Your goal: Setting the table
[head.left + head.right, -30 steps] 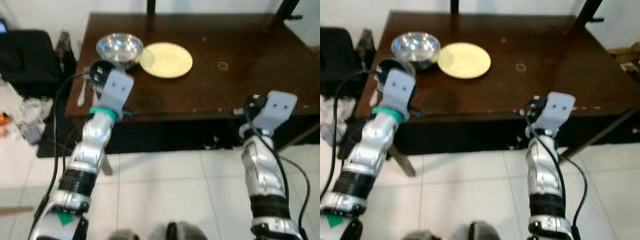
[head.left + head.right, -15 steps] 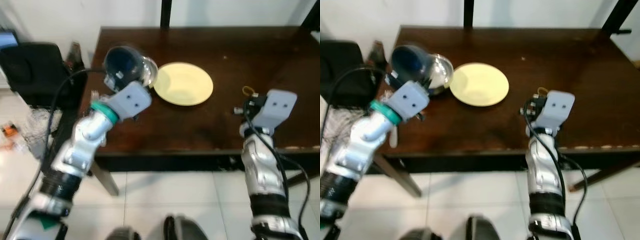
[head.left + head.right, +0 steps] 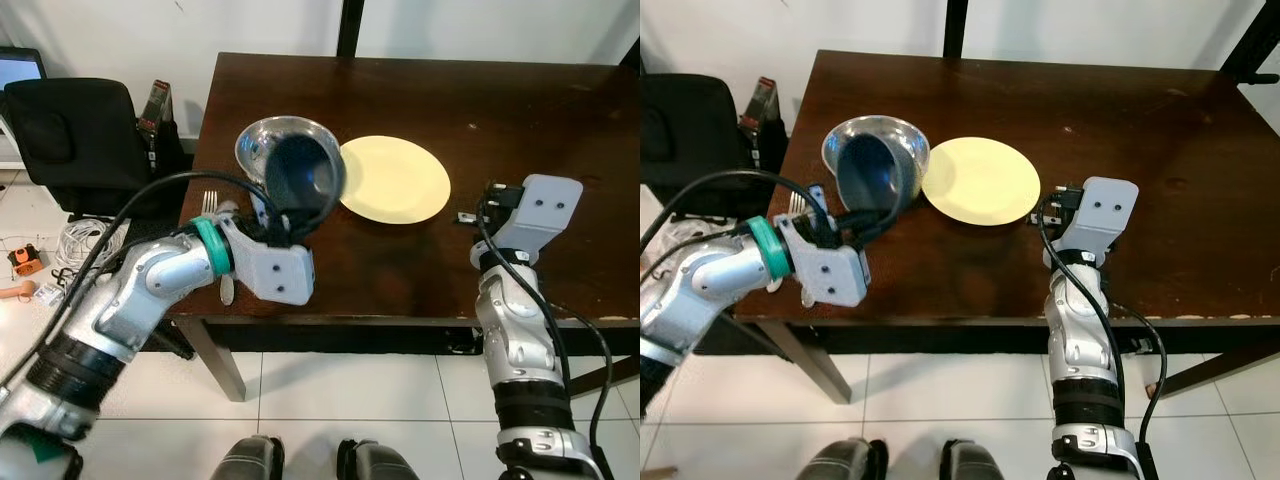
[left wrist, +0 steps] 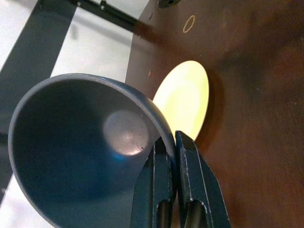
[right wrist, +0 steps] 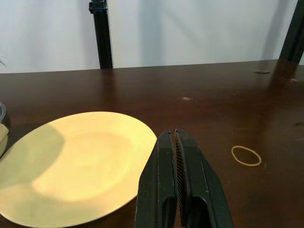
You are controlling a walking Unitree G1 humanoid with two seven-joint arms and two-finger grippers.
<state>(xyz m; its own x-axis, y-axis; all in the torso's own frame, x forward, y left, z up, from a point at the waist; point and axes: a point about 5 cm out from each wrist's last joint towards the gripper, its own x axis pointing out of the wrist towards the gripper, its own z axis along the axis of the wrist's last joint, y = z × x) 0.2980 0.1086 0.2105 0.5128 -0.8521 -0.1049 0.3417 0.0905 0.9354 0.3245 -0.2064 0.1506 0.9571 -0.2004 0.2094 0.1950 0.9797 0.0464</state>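
A dark blue bowl [image 3: 305, 180] hangs tilted on its side over the dark wooden table [image 3: 520, 110], in front of a steel bowl [image 3: 262, 140]. My left gripper [image 4: 173, 141] is shut on the blue bowl's rim. A pale yellow plate [image 3: 395, 180] lies just to the right of both bowls. My right gripper [image 5: 175, 138] is shut with nothing in it, low over the table at the plate's right edge. A fork [image 3: 209, 203] lies near the table's left edge, partly hidden by my left arm.
A rubber band [image 5: 246, 155] lies on the table beyond the right gripper. A black chair [image 3: 70, 130] stands left of the table, with cables [image 3: 75, 240] on the floor beside it. A black post [image 3: 350, 25] rises behind the table.
The camera has come closer to the table. My left arm has swung the blue bowl in over the table, in front of the steel bowl. The right gripper has reached the plate's edge.
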